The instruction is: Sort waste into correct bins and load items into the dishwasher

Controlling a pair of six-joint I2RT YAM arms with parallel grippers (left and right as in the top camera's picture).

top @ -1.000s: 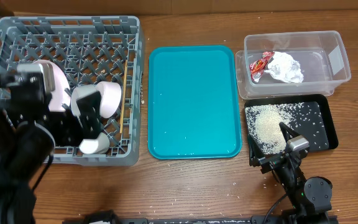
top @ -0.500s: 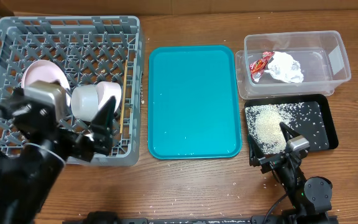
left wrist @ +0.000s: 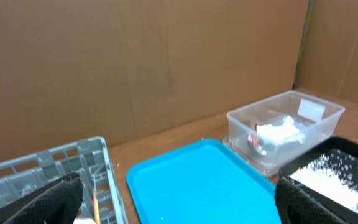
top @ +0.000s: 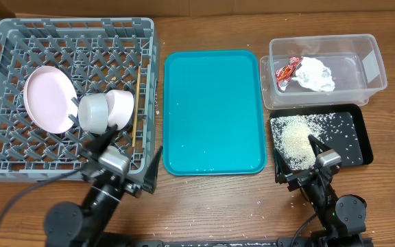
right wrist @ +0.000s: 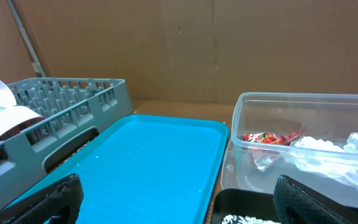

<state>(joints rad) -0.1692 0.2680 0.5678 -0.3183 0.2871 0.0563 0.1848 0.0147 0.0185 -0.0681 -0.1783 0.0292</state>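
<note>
The grey dish rack (top: 19,41) at the left holds the pink-white plate (top: 49,98) on edge, a frosted white cup (top: 92,114), a white bowl (top: 121,107) and chopsticks (top: 136,110). I cannot see the small cup. The clear tub (top: 369,68) holds the red wrapper (top: 287,70) and the white tissue (top: 316,73); both also show in the right wrist view, wrapper (right wrist: 267,137) and tissue (right wrist: 328,149). The black tray (top: 362,140) holds the rice (top: 295,139). My left gripper (top: 127,158) is open and empty at the rack's front right corner. My right gripper (top: 296,160) is open and empty at the black tray's front left corner.
The large teal serving tray (top: 213,113) lies between the rack and the bins, and fills the space between the fingers in both wrist views (left wrist: 197,186) (right wrist: 154,162). A few rice grains are scattered on the wooden table near the front edge. A cardboard wall stands behind.
My left arm has pulled back from over the rack to its front right corner, uncovering the plate, the frosted cup and the bowl. The right arm has not moved.
</note>
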